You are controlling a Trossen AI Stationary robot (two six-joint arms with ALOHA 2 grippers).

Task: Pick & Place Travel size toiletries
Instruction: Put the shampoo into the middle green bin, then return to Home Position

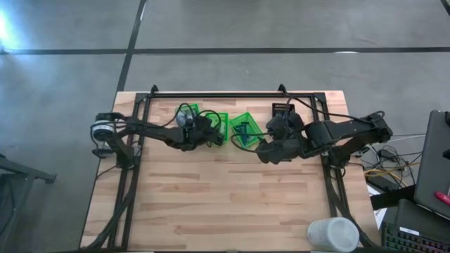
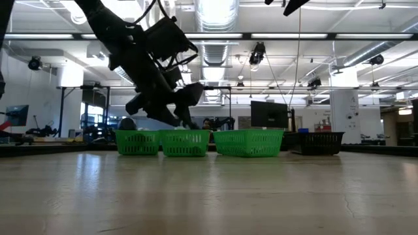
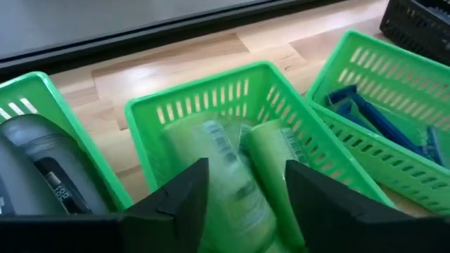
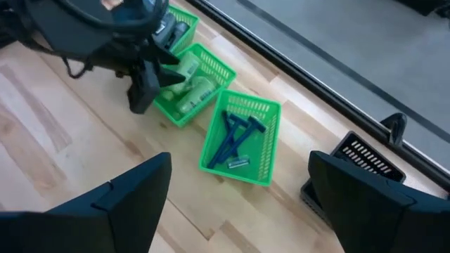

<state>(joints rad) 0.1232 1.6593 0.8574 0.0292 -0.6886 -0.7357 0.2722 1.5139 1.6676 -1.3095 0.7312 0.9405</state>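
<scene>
green is the colour of three small mesh plastic baskets in a row near the far edge of the light wooden tabletop.

the left gripper hangs just over the middle green mesh basket. its two dark fingers are apart, about as wide as one bottle, and nothing is held between them. under them lie pale green little bottles, side by side inside that basket.

the green basket next to it holds dark grey oblong tubes. the third green basket holds thin blue razor sticks. a black mesh basket sits at the far right corner.

the right gripper waits higher up, near the razor basket, with its fingers wide and empty.

i think the left arm is either about to pick up a bottle or has just let one go; i cannot tell which. if it is picking, it needs to go down, get one bottle between the fingers, miss the basket walls, and squeeze softly.
</scene>
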